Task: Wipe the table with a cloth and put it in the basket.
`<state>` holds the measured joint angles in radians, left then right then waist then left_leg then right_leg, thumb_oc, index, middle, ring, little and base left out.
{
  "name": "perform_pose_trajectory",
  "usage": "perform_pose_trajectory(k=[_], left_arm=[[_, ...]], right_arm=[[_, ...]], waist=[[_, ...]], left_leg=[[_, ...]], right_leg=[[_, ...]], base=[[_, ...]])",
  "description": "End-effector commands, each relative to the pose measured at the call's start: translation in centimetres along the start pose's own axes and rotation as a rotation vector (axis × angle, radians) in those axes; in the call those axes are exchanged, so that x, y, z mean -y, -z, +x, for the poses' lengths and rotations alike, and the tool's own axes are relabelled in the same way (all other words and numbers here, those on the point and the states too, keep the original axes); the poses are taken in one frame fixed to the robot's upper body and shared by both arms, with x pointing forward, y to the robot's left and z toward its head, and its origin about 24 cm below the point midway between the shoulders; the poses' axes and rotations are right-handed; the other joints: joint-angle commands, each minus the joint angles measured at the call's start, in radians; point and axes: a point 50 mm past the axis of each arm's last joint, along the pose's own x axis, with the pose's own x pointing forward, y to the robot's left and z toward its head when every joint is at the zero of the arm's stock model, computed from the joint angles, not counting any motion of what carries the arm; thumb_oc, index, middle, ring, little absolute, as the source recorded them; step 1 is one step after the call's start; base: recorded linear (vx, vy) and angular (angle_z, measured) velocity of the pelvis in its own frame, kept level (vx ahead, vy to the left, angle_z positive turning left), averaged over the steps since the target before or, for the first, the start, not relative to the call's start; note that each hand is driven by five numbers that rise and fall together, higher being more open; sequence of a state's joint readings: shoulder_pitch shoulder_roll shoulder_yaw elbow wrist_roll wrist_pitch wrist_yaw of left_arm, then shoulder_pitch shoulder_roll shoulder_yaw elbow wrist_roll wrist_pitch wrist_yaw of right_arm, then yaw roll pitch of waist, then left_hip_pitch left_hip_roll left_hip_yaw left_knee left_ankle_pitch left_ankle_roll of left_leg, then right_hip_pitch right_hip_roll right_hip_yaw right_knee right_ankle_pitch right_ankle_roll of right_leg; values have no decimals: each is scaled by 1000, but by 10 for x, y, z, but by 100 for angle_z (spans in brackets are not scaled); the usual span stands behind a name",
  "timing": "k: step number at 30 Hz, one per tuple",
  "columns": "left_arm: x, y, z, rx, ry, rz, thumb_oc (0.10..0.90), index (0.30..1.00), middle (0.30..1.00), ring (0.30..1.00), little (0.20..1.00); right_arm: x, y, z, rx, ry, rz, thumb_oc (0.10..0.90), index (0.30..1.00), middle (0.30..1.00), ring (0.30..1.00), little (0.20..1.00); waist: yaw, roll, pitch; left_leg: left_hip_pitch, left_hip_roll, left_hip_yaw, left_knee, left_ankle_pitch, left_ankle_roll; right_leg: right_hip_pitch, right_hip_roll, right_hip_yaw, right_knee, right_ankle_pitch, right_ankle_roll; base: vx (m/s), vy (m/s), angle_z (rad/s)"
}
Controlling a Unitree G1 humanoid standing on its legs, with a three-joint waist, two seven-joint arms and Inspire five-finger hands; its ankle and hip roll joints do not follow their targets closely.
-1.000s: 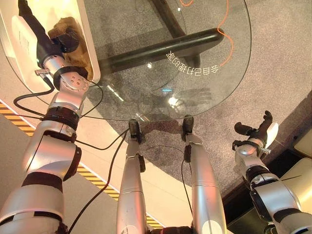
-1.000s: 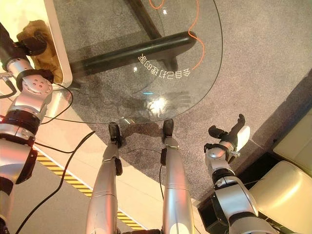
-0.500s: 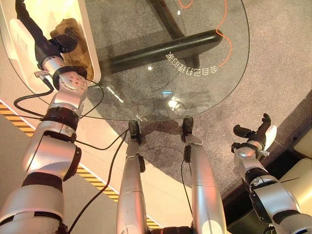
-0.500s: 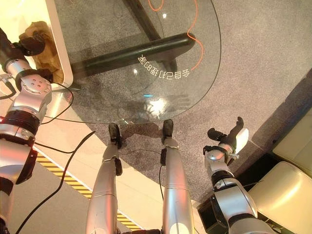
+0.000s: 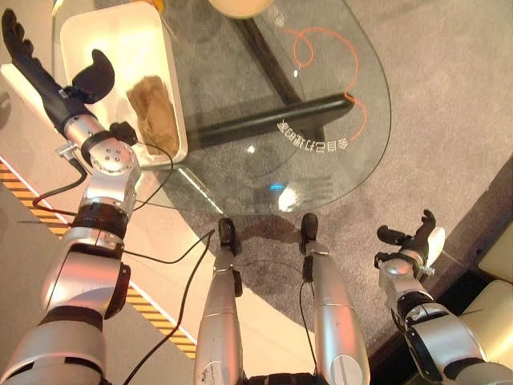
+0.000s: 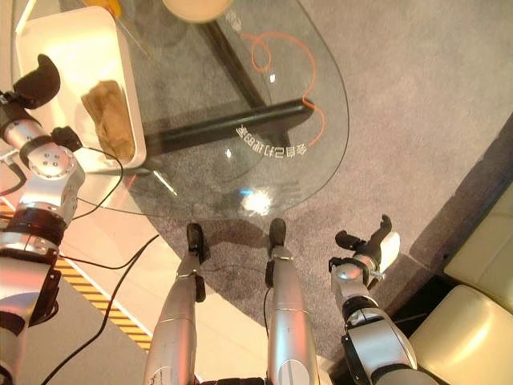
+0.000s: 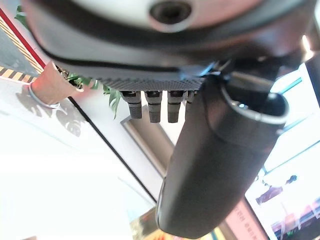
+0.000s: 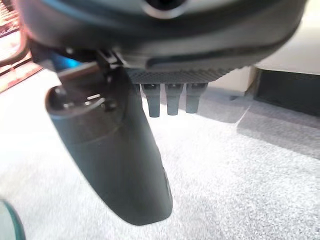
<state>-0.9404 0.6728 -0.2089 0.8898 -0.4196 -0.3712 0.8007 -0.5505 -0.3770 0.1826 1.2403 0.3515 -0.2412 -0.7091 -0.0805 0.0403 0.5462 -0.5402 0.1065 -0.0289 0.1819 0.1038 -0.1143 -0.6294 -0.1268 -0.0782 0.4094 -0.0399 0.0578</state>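
Left robot hand (image 5: 48,84), raised beside the outer left wall of the white basket (image 5: 172,104), fingers straight and spread, thumb standing apart, holding nothing. Right robot hand (image 5: 409,241), low at the right over grey carpet (image 5: 449,96), well apart from the desk, fingers loosely bent, black thumb raised, white cover on the back of the hand, holding nothing.

Brown cloth (image 5: 152,111), crumpled, lying inside the basket against its right-hand wall, touched by neither robot hand. Basket resting on the left part of the round glass desk (image 5: 353,168), one corner reaching toward the near rim. Dark desk base (image 5: 264,120) visible through the glass. Orange curling line (image 5: 353,112) and a short row of pale characters (image 5: 313,144) printed on the glass toward its right side. Edge of a tan round object (image 5: 240,6) on the desk at the far rim. Yellow-and-black striped floor marking (image 5: 152,309) at lower left.
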Motion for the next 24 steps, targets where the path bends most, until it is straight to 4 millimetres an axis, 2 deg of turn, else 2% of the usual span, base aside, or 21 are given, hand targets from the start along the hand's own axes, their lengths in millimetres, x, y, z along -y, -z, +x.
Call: perform_pose_trajectory(k=[1,2,4,8,10,11,14,15,17,19,21,24], left_arm=[[-44,-36,35,147,-119,-106,800,900,900,900,900],[-47,-32,35,139,-119,-99,800,900,900,900,900],[-66,-9,29,84,-120,-56,800,900,900,900,900],[-94,25,17,-26,-108,11,800,900,900,900,900],[-114,56,1,-147,-71,37,800,900,900,900,900],[-117,60,-2,-167,-64,41,800,900,900,900,900],[-144,109,-42,-393,-24,68,800,900,900,900,900],[-149,119,-51,-444,-12,79,800,900,900,900,900],[-166,148,-88,-596,51,172,800,900,900,900,900],[-178,167,-116,-719,80,235,800,900,900,900,900],[-192,185,-152,-864,132,325,800,900,900,900,900],[-212,197,-181,-995,177,405,800,900,900,900,900]], right_arm=[[38,28,9,-45,91,-46,800,900,900,900,900],[40,31,9,-55,94,-50,800,900,900,900,900],[51,52,4,-109,101,-77,800,900,900,900,900],[64,76,-2,-175,87,-119,800,900,900,900,900],[69,94,-9,-245,42,-152,800,900,900,900,900],[70,97,-11,-252,37,-160,800,900,900,900,900],[77,125,-24,-373,-47,-215,800,900,900,900,900],[79,131,-26,-402,-70,-228,800,900,900,900,900],[82,150,-39,-494,-164,-321,800,900,900,900,900],[84,160,-46,-525,-240,-415,800,900,900,900,900],[83,170,-55,-555,-308,-492,800,900,900,900,900],[83,177,-63,-588,-360,-534,800,900,900,900,900]], waist=[[35,0,-42],[37,0,-50],[45,2,-97],[56,3,-161],[61,6,-203],[61,6,-209],[71,3,-271],[73,2,-284],[80,-2,-329],[83,-6,-361],[90,-10,-402],[93,-13,-437]], left_leg=[[96,-95,65,20,-94,67],[103,-95,64,12,-86,67],[157,-102,59,-21,-84,67],[232,-103,56,-68,-86,63],[289,-102,54,-108,-84,60],[299,-101,54,-115,-83,60],[381,-104,48,-170,-78,59],[395,-104,47,-178,-78,59],[444,-101,45,-202,-75,60],[474,-98,44,-212,-76,60],[515,-92,46,-224,-79,60],[558,-86,53,-236,-86,61]], right_leg=[[135,59,1,-122,8,0],[143,58,0,-131,15,-1],[202,49,-3,-166,15,1],[285,36,-7,-214,14,6],[353,28,-15,-257,17,9],[364,27,-17,-265,18,9],[462,24,-29,-325,24,16],[478,23,-32,-334,25,18],[531,22,-44,-360,32,21],[563,23,-46,-374,34,23],[609,22,-52,-393,37,24],[651,23,-60,-407,35,25]], base=[[15,-42,-1],[81,-38,-3],[77,-30,-5],[93,-15,6],[111,12,3],[100,1,1],[119,-6,5],[154,-3,16],[184,-3,12],[176,15,9],[187,17,10],[121,19,4]])
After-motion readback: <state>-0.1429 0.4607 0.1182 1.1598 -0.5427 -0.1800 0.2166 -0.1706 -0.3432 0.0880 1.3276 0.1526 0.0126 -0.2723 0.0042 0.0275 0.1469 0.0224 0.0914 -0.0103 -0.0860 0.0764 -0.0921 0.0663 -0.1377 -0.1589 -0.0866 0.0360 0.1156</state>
